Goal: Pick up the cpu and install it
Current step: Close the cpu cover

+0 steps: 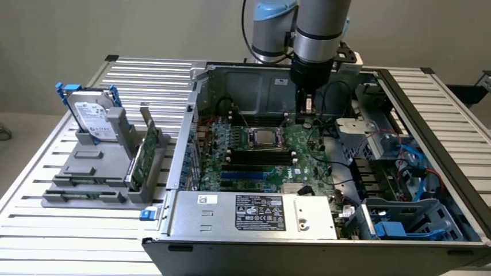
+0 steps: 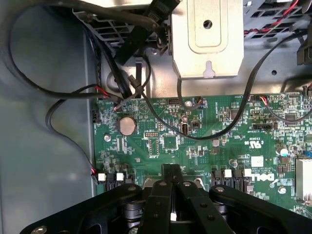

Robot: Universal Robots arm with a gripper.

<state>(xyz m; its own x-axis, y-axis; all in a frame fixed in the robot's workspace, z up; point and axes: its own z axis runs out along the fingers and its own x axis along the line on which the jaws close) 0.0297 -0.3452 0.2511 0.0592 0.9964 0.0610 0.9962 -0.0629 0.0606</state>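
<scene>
Though square, cpu [image 1: 265, 137] flat (face up).

Arm [image 1: 321, 34] hangs vertical from above; wrist points straight down; jaws pressed together.

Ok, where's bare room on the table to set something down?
The table is bare in front of and behind the rack, exterior view's left, and along the right of the case. Crowded: the rack itself and the cabled case interior.

The wrist view's edge cuts off the pincer [image 2: 171, 169].
</scene>
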